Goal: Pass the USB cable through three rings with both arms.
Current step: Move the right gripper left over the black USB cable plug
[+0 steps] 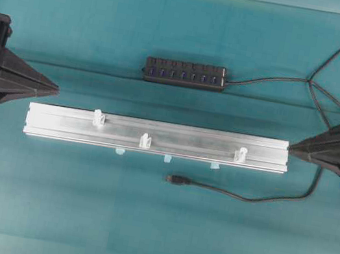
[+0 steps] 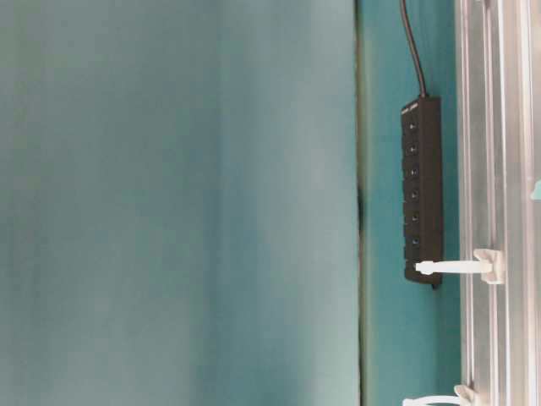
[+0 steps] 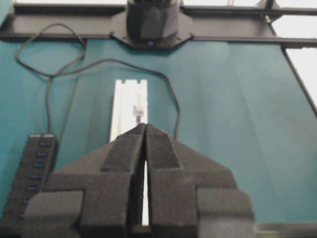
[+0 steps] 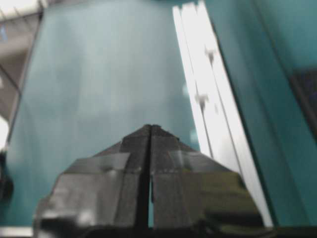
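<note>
The USB cable (image 1: 243, 195) lies on the teal cloth in front of the silver rail (image 1: 154, 144), its plug (image 1: 178, 180) pointing left. Three whitish rings stand on the rail: one at the left (image 1: 99, 118), one in the middle (image 1: 145, 140), one at the right (image 1: 240, 154). My left gripper (image 1: 55, 88) is shut and empty, just off the rail's left end. My right gripper (image 1: 293, 148) is shut and empty, its tip at the rail's right end. In the wrist views both grippers, left (image 3: 145, 126) and right (image 4: 150, 127), show jaws pressed together with nothing between.
A black USB hub (image 1: 184, 74) lies behind the rail, its cord (image 1: 264, 80) running to the right edge. Small pale-blue tape tabs (image 1: 166, 158) sit along the rail's front edge. Black frame posts stand at both sides.
</note>
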Action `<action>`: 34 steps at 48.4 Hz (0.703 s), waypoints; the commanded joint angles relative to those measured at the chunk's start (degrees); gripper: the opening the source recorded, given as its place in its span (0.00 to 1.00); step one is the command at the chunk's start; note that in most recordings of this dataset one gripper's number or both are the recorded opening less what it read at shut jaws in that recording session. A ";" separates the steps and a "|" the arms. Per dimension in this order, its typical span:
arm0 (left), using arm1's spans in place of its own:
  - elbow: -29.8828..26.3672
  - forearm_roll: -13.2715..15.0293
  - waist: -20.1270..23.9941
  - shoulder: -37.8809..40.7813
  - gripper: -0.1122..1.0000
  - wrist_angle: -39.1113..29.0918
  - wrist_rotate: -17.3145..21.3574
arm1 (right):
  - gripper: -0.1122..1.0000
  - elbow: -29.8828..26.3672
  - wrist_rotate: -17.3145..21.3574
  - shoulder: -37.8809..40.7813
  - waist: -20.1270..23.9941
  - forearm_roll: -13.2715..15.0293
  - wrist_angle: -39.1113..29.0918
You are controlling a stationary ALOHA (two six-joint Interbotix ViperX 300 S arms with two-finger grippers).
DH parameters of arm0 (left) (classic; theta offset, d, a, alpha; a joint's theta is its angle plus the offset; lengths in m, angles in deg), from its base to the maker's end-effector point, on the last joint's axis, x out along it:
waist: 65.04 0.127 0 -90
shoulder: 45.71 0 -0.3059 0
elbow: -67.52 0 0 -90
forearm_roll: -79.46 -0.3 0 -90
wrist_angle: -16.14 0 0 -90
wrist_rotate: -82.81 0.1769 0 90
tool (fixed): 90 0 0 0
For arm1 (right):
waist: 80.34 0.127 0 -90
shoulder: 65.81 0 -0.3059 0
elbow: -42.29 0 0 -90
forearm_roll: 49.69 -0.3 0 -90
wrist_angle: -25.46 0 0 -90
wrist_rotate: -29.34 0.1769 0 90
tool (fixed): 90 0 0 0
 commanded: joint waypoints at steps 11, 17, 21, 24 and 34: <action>-2.90 -0.18 0.09 2.90 0.12 -0.53 -2.64 | 0.01 -8.00 1.14 11.34 2.55 -0.18 -7.56; -3.87 -0.18 0.18 5.10 0.12 -0.44 -2.64 | 0.01 -9.93 1.14 16.52 3.69 -0.18 -10.90; -5.10 -0.18 0.09 6.42 0.12 -0.44 -2.20 | 0.01 -11.69 1.14 20.13 3.96 -0.18 -14.15; -5.62 -0.26 0.18 7.21 0.12 -0.44 -2.02 | 0.01 -13.18 1.14 22.41 3.87 -0.09 -16.35; -6.42 -0.35 0.18 8.35 0.12 -0.53 -1.93 | 0.01 -18.98 0.88 29.88 3.96 0.97 -23.91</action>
